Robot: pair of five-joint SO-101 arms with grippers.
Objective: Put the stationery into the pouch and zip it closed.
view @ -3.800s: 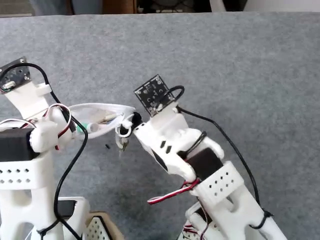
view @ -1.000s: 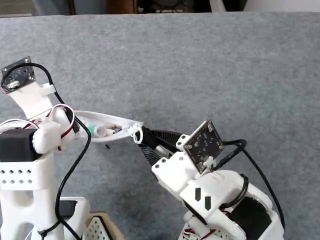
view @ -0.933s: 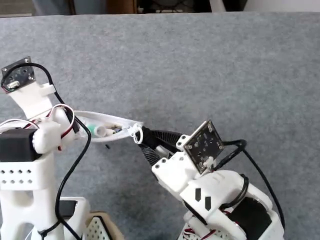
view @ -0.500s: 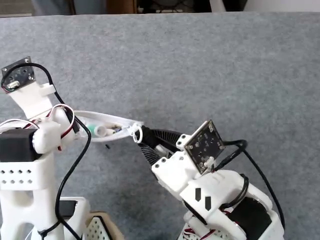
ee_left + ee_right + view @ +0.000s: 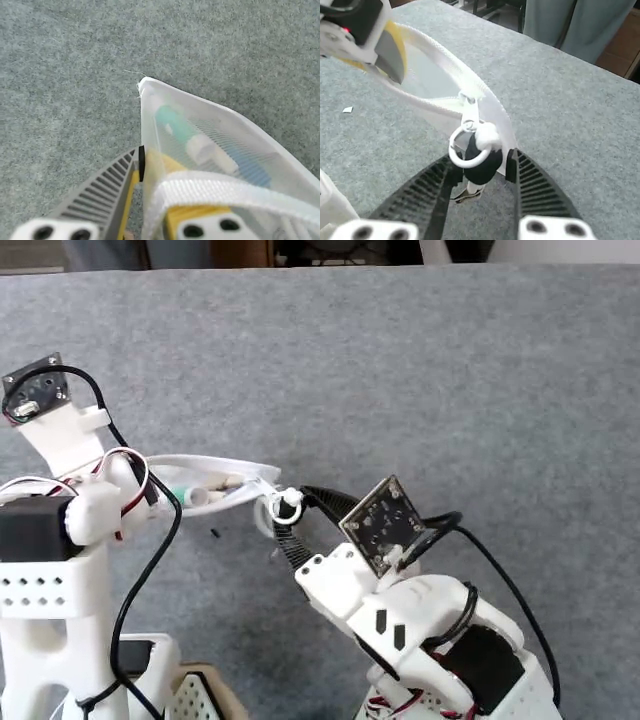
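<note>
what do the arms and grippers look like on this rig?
Left arm and right arm: white printed shells, black servos, black cables, red-white wires, square black wrist camera boards. Left gripper: one grey ribbed finger, one yellow. Right gripper: black ribbed fingers.

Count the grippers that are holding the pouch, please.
2. The left gripper clamps one end of the pouch. The right gripper holds the zipper pull at the other end.
</note>
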